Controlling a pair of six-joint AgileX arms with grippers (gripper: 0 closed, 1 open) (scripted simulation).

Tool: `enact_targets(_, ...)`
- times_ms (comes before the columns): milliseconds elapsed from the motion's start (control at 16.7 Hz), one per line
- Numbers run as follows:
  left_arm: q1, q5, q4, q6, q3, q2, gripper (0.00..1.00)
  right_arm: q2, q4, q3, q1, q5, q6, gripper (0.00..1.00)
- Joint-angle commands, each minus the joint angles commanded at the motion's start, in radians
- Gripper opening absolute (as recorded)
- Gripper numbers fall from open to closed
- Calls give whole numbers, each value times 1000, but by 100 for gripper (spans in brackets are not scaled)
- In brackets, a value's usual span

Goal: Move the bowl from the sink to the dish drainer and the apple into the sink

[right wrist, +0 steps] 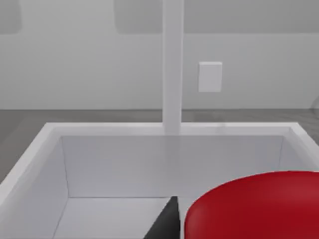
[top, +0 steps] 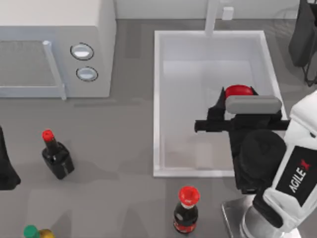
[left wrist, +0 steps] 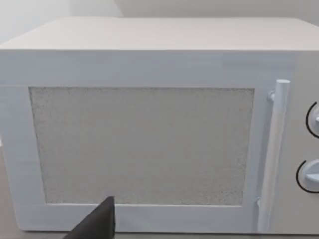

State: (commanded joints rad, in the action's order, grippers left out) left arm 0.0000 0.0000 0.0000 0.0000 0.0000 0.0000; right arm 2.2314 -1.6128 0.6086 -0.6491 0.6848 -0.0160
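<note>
White, rectangular and raised at the rim, the sink [top: 157, 104] occupies the upper centre of the top view, with its white faucet post [top: 212, 17] at the far edge. The right tool [top: 233, 101] is positioned over the right half of the basin, its black body and grey housing covering much of what lies below. The small glossy red apple [top: 238, 91] shows just beyond the housing, inside the sink outline. In the right wrist view the apple [right wrist: 254, 206] sits close to the camera beside one dark finger [right wrist: 167, 224], with the sink wall [right wrist: 169, 164] and faucet post [right wrist: 172, 64] behind it. Whether the right tool grips the apple or stands open cannot be told; contact with the basin floor cannot be told either.

The left arm is parked at the left edge of the top view, its left tool [top: 6, 166] low over the grey bench [top: 114, 144]; its state cannot be told. The left wrist view faces the white microwave-like box [left wrist: 149, 134], which stands at the upper left of the top view [top: 54, 44].

Three bottles stand on the bench: a dark red-capped bottle [top: 55, 154] at lower left, a dark cola bottle with a red cap [top: 186, 210] at the lower centre, and a green-capped bottle [top: 33, 232] at the bottom left corner.
</note>
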Motion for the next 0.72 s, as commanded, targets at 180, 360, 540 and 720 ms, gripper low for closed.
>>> enact_targets(180,0,0,0,0,0,0,100,0,0,0,0,0,0,53)
enact_targets(360,0,0,0,0,0,0,100,0,0,0,0,0,0,75)
enact_targets(540,0,0,0,0,0,0,100,0,0,0,0,0,0,98)
enact_targets(720,0,0,0,0,0,0,100,0,0,0,0,0,0,100)
